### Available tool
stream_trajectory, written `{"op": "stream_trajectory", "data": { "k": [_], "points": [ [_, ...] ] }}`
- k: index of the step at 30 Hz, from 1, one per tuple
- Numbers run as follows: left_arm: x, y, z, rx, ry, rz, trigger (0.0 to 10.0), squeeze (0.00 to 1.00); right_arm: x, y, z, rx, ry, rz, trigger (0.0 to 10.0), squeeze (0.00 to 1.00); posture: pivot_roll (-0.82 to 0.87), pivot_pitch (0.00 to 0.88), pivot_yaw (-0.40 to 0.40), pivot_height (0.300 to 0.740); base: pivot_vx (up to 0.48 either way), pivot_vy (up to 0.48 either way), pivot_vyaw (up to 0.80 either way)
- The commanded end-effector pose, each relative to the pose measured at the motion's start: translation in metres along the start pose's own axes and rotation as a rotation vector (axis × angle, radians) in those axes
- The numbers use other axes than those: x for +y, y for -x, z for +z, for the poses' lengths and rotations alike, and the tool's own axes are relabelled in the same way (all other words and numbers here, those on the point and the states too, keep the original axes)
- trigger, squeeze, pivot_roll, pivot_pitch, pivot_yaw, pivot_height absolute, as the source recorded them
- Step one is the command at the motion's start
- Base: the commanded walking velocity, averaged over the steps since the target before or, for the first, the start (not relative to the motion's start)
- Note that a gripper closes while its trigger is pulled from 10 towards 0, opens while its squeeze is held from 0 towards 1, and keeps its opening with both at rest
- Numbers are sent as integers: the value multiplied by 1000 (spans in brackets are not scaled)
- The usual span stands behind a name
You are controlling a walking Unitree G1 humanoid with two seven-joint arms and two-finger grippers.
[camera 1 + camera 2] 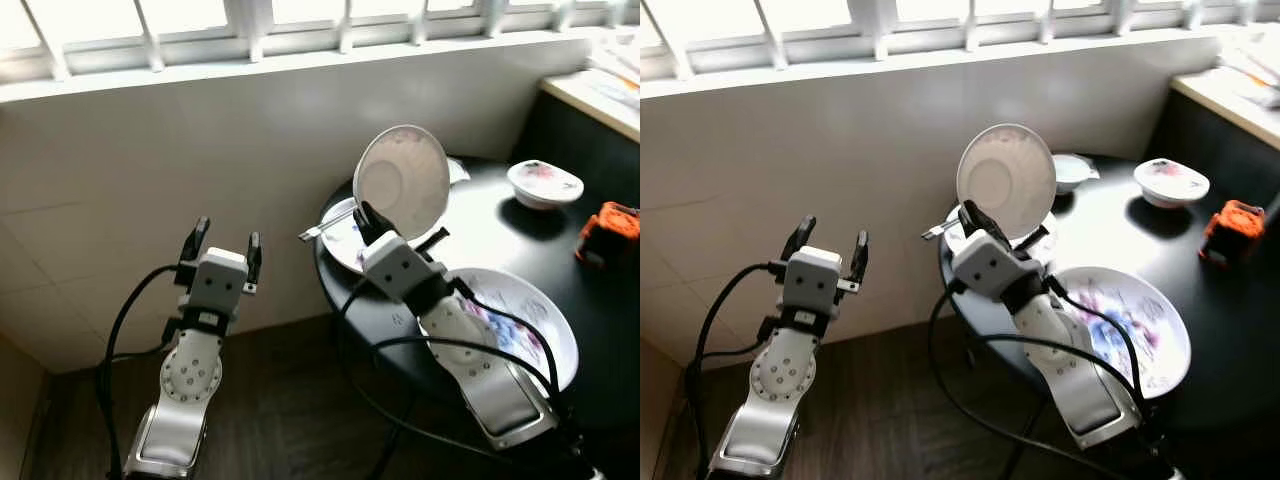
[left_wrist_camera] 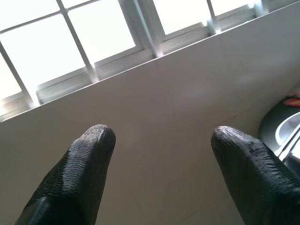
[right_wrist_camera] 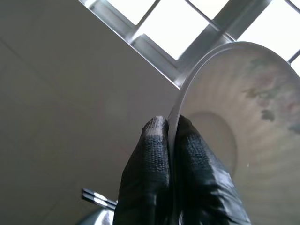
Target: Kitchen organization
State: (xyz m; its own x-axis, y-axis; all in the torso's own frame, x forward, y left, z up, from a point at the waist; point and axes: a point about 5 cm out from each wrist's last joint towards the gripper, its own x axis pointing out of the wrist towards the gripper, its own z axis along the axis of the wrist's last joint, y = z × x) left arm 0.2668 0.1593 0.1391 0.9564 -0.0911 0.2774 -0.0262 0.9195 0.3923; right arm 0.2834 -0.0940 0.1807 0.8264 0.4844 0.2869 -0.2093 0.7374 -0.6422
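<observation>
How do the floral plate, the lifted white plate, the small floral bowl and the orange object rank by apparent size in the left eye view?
1. Floral plate, partly behind the right arm.
2. Lifted white plate, pinched at its rim by the right gripper.
3. Small floral bowl.
4. Orange object, cut off by the frame edge, so unsure.

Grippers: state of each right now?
Left gripper: open, empty, raised beside the table.
Right gripper: shut on the rim of the white plate, held upright.

The raised plate (image 1: pixel 402 181) hides most of the small bowl (image 1: pixel 1072 170) behind it and part of the dish (image 1: pixel 345 238) beneath. The right arm (image 1: pixel 470 350) covers much of the floral plate (image 1: pixel 545 330). The orange object (image 1: pixel 610 232) is cut by the frame edge, too blurred to identify.
</observation>
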Motion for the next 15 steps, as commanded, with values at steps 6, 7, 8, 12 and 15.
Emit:
{"op": "stream_trajectory", "data": {
  "k": [6, 7, 8, 12, 15],
  "points": [
    [-7, 6, -1, -3, -14, -67, 10000, 0, 2, -3, 7, -42, 12, 19, 0, 0, 93, 0, -38, 740, 0, 0, 800],
    [-6, 7, -1, -3, -17, -70, 10000, 0, 2, -3, 7, -42, 15, 21, 0, 0, 94, 0, -38, 740, 0, 0, 800],
    [-6, 8, -1, -2, -20, -72, 10000, 0, 1, -3, 7, -43, 17, 22, 0, 0, 94, 0, -38, 740, 0, 0, 800],
    [1, 17, 0, 8, -32, -85, 10000, 0, 0, -4, 7, -49, 26, 24, 0, 0, 98, 0, -38, 740, 0, 0, 800],
    [3, 23, -1, 20, -37, -93, 10000, 0, -1, -5, 8, -56, 32, 27, 0, 0, 100, 0, -38, 740, 0, 0, 800]
  ]
}}
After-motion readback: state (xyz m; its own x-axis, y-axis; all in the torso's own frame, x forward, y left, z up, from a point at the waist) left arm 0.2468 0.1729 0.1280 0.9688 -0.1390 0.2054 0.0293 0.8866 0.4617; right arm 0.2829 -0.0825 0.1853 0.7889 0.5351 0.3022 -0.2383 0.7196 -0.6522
